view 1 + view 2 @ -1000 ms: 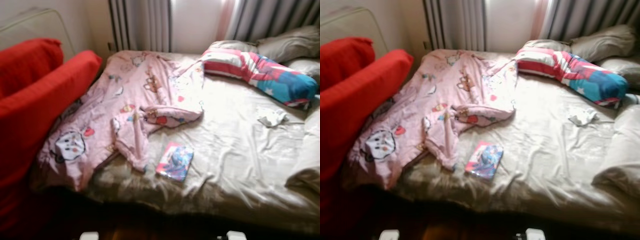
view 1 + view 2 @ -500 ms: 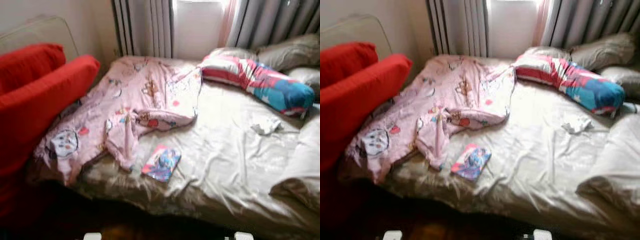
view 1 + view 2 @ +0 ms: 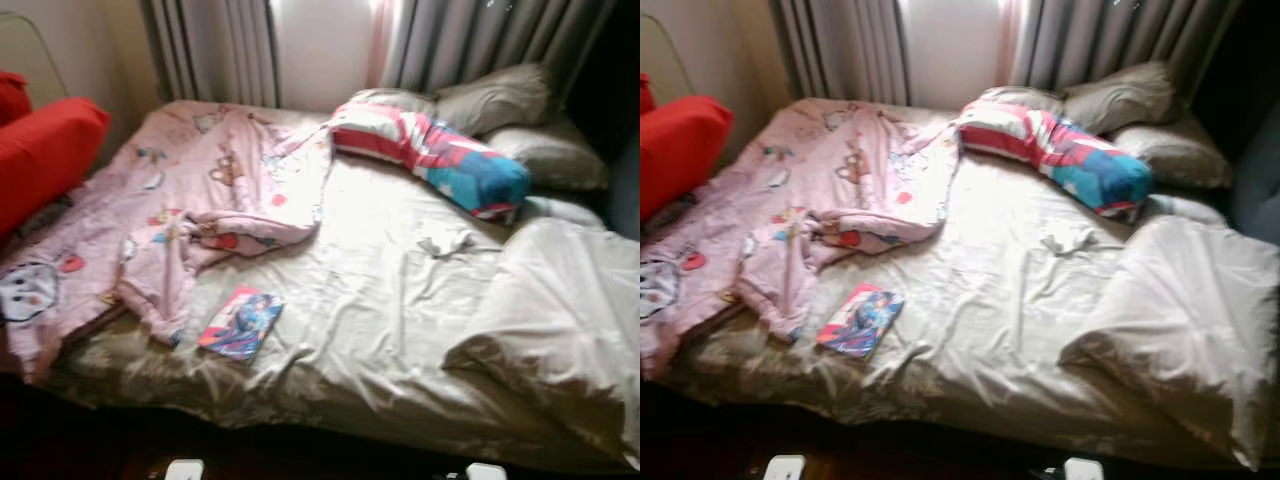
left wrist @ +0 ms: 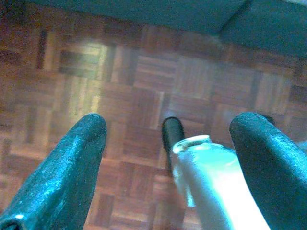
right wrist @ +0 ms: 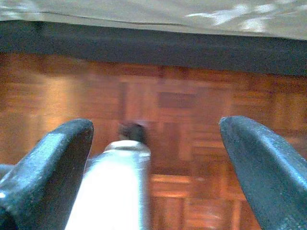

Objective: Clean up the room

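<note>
- Bed: unmade. A pink blanket lies crumpled over the robot's left half, one fold trailing to the near edge; judged thrown aside, not laid out.
- Book: flat on the sheet near the front edge, just beside the blanket's trailing fold. Judged loose clutter and the likeliest thing to pick up.
- White cloth: small and crumpled at mid-bed, well apart from the book; what it is cannot be told.
- Striped pillow: lies slantwise near the head of the bed, in front of grey pillows. A beige duvet is bunched at the right.
- Red cushion: beside the bed at far left.
- Left gripper: hangs idle over parquet floor, fingers spread wide, holding nothing.
- Right gripper: likewise low over the floor by the bed's edge, fingers wide apart, empty.
- Relation: book and bedding lie up on the mattress, well apart from both grippers; neither arm is raised toward them.
</note>
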Robot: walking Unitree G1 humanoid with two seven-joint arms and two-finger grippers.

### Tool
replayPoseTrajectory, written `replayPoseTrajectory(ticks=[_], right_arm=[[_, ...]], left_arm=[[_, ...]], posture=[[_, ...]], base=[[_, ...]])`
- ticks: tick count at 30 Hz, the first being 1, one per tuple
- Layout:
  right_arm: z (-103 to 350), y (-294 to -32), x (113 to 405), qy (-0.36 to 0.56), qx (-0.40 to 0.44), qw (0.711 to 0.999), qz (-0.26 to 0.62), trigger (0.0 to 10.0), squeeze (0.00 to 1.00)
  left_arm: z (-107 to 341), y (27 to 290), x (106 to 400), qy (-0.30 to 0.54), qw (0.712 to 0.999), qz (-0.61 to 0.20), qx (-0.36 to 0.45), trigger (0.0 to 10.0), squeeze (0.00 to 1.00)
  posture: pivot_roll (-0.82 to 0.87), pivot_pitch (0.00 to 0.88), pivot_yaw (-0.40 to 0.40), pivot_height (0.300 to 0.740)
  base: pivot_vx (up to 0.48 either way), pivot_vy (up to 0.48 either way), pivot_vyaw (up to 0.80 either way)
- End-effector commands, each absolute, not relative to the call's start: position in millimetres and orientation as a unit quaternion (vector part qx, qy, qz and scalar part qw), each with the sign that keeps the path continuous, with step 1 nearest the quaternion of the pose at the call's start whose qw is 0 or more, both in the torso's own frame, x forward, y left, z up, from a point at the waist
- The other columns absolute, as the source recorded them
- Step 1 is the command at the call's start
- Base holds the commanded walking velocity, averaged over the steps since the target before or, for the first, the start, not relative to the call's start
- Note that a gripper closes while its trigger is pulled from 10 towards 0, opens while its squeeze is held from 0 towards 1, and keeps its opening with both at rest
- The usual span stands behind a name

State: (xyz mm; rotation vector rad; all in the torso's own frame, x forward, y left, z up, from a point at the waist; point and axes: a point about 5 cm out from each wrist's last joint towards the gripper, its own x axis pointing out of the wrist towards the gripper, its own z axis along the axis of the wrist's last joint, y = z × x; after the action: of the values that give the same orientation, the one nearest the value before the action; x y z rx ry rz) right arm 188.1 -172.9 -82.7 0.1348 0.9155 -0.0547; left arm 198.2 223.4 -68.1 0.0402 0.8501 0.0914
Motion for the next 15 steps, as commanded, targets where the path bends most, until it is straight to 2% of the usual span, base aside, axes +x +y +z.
replayPoseTrajectory(ticks=[1,8,15], right_arm=[[-84.2,-182.1,183.4,0.447,0.063,0.891,-0.04,10.0,0.0],[-84.2,-181.9,183.6,0.448,0.065,0.89,-0.042,10.0,0.0],[-84.2,-180.9,184.0,0.45,0.067,0.89,-0.04,10.0,0.0]], left_arm=[[-73.7,220.8,189.6,0.429,0.902,0.043,0.018,10.0,0.0],[-73.4,220.7,190.2,0.428,0.903,0.042,0.018,10.0,0.0],[-73.1,221.0,190.8,0.428,0.903,0.042,0.018,10.0,0.0]], posture=[[0.0,0.167,-0.013,0.74],[-0.01,0.18,-0.012,0.74],[-0.01,0.184,-0.011,0.74]], base=[[0.0,-0.289,0.0],[0.0,-0.289,0.0],[0.0,-0.288,-0.68]])
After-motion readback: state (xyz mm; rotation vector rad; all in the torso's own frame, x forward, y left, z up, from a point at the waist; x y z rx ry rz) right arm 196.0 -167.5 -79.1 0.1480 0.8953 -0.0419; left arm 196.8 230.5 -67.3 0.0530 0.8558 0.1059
